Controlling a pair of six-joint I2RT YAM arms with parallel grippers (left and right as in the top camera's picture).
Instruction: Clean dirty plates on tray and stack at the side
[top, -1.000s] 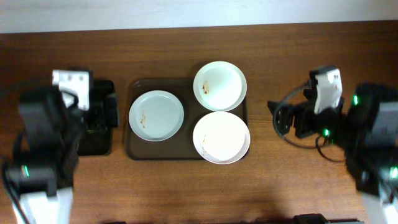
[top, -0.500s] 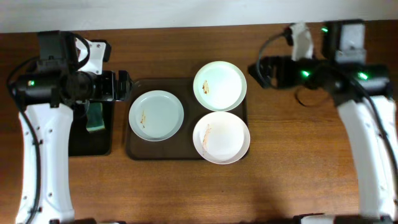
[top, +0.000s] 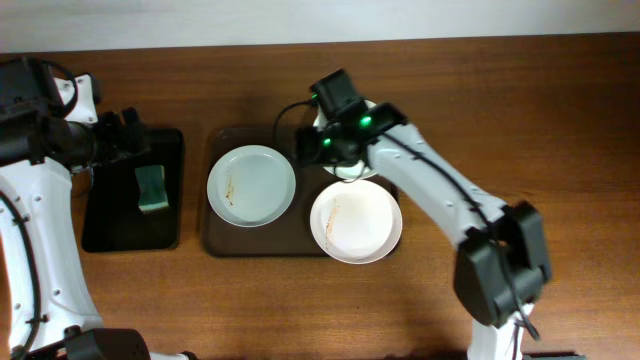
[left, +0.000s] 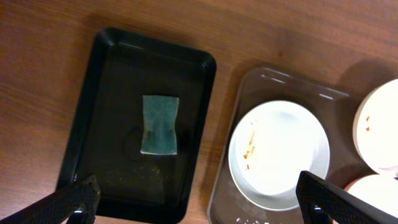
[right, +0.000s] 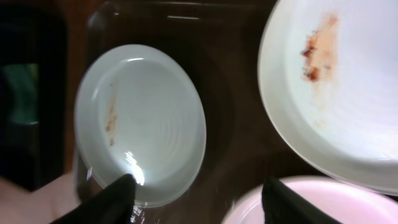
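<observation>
The dark brown tray (top: 222, 240) holds three white plates with brown smears. The bluish plate (top: 251, 186) lies at its left and another plate (top: 356, 221) at its front right. The back plate (top: 382, 150) is mostly hidden under my right arm. My right gripper (top: 312, 145) hovers open over the tray's middle, nothing between its fingers. In the right wrist view the bluish plate (right: 140, 124) and the smeared back plate (right: 336, 93) flank the bare tray (right: 230, 124). My left gripper (top: 128, 135) is open above the black tray (top: 110, 235).
A green sponge (top: 150, 188) lies in the smaller black tray (left: 112, 74) left of the brown tray; the left wrist view shows the sponge (left: 160, 123) and the bluish plate (left: 280, 152). Bare wooden table (top: 560, 120) lies to the right.
My right arm has swung from the back right in over the tray and now covers the back plate. My left gripper has drawn back leftward over the black tray.
</observation>
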